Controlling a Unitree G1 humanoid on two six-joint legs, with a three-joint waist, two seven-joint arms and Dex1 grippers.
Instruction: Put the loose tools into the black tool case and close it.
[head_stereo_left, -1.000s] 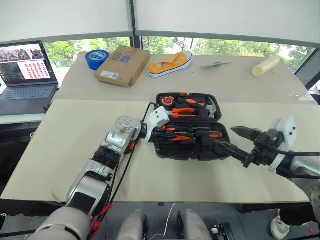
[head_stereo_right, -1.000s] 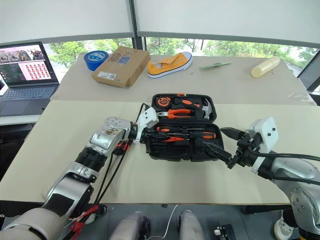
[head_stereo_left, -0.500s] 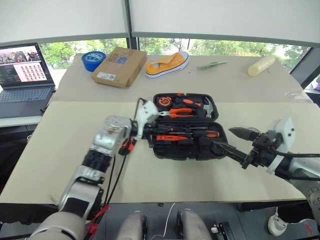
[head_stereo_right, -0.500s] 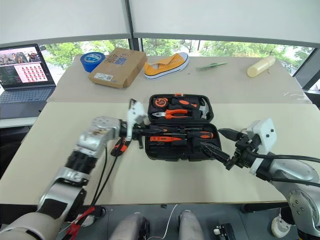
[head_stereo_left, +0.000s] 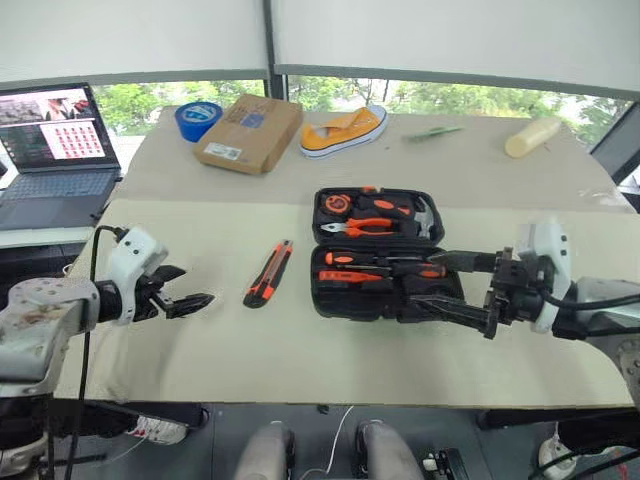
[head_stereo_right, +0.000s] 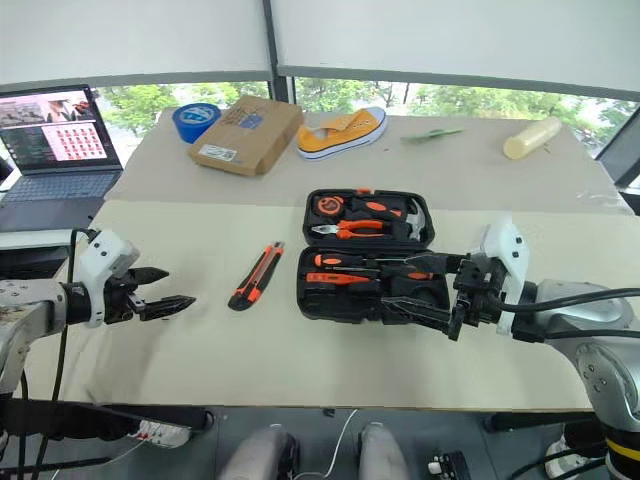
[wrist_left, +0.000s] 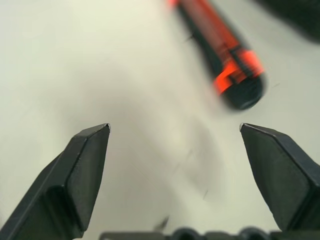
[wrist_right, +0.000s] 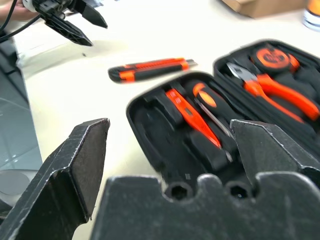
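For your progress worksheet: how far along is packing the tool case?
Done: screwdrivers sit in the open black tool case.
In hand: nothing. The left gripper and right gripper are both open and empty.
Left: the folding utility knife lies on the table beside the case, and the case is unclosed.

Utility knife (head_stereo_left: 269, 273) now on table, left gripper (head_stereo_left: 190, 300) away, open.
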